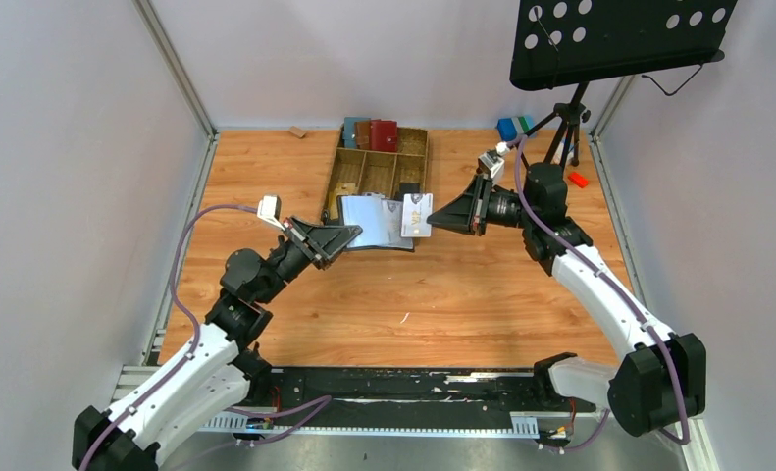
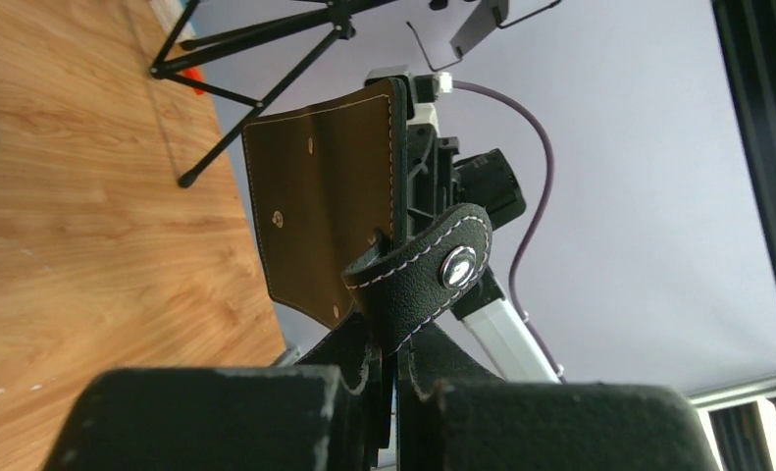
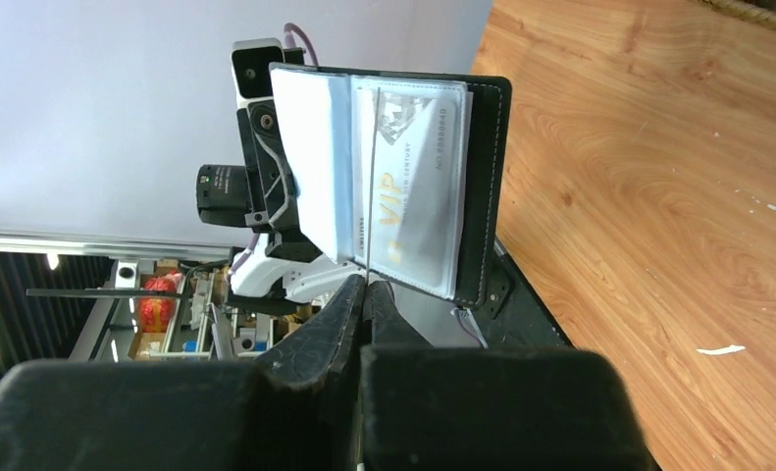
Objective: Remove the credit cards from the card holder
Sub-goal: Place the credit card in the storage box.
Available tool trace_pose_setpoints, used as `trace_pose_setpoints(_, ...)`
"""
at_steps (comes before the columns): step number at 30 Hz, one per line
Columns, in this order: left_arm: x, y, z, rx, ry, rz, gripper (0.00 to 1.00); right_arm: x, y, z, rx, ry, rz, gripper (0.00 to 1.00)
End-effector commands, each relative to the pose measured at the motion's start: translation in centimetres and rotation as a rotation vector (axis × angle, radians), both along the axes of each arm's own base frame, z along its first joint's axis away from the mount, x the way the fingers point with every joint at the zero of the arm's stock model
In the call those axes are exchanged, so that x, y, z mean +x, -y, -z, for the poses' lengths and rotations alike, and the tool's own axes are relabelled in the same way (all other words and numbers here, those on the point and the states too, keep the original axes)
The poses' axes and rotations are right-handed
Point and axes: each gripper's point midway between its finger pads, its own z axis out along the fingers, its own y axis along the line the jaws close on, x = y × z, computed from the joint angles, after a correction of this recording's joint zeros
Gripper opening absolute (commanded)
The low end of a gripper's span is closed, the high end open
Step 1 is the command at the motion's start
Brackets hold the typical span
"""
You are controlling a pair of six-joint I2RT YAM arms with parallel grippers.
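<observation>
The black card holder (image 1: 366,224) hangs open above the table, in front of the tray. My left gripper (image 1: 344,235) is shut on its left edge. In the left wrist view my left gripper (image 2: 393,368) pinches the holder's cover (image 2: 315,206) below the snap tab (image 2: 433,265). A whitish credit card (image 1: 416,214) is fully out of the holder, at its right side, with my right gripper (image 1: 435,221) shut on it. In the right wrist view this card (image 3: 372,235) shows edge-on between the right gripper's (image 3: 366,294) jaws. Another credit card (image 3: 413,186) sits in a clear sleeve of the holder (image 3: 489,186).
A wooden compartment tray (image 1: 349,177) stands behind the holder with red, brown and blue wallets (image 1: 376,134) at its back. A music stand's tripod (image 1: 565,123) stands at the back right, near blue and green blocks (image 1: 511,128) and a small red piece (image 1: 578,180).
</observation>
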Motion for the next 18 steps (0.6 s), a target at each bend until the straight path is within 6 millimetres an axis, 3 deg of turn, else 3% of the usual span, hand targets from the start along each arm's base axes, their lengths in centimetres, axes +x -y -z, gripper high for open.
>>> trace_pose_setpoints(1, 0.1, -0.9, 2.1, 0.119, -0.015, -0.046, 0.00, 0.7, 0.3, -1.0, -0.032, 0.077, 0.022, 0.00)
trace_pose_setpoints(8, -0.5, -2.2, 5.0, 0.342, -0.057, -0.074, 0.00, 3.6, 0.1, -0.6, -0.097, 0.096, 0.068, 0.00)
trace_pose_setpoints(13, -1.2, -2.9, 6.5, 0.446, -0.068, -0.075, 0.00, 6.5, -0.9, 2.0, -0.128, 0.034, 0.115, 0.00)
trace_pose_setpoints(18, -2.0, -3.5, 8.3, 0.533, -0.096, -0.057, 0.00, 9.5, -3.3, 4.5, -0.173, 0.011, 0.129, 0.00)
